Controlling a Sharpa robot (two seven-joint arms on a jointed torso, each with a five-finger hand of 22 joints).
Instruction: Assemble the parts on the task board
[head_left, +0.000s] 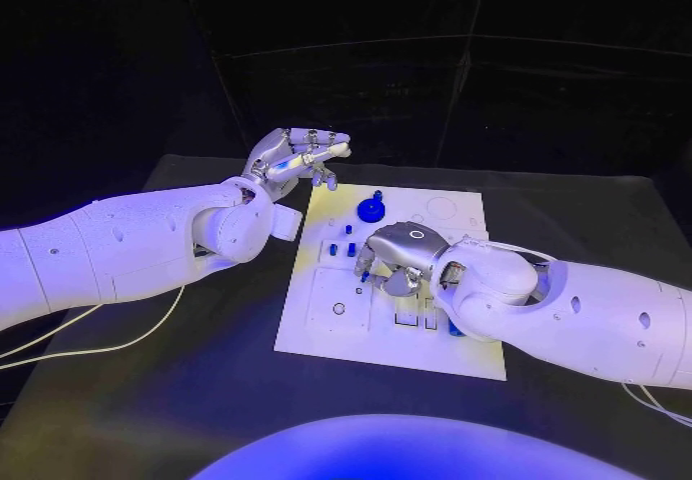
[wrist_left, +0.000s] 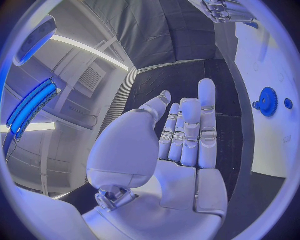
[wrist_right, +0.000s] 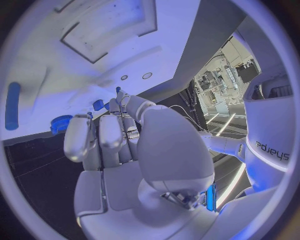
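The white task board (head_left: 335, 325) lies in the middle of the table. A blue gear (head_left: 371, 210) stands near its far edge, with small blue pieces (head_left: 340, 247) just in front of it. My right hand (head_left: 397, 257) hovers low over the board's middle, fingers curled down toward it; what lies under them is hidden. In the right wrist view my right hand (wrist_right: 119, 137) points its fingers at the board (wrist_right: 81, 55), near the gear (wrist_right: 61, 123) and a blue cylinder (wrist_right: 12, 106). My left hand (head_left: 296, 155) is raised beyond the board's far left corner, its palm (wrist_left: 181, 150) empty and fingers close together.
Another blue piece (head_left: 456, 328) lies on the board beside my right forearm. White cables (head_left: 101, 345) trail across the table on the left. The left wrist view shows the gear (wrist_left: 269, 101) and a small blue knob (wrist_left: 288, 103) on the board (wrist_left: 275, 60).
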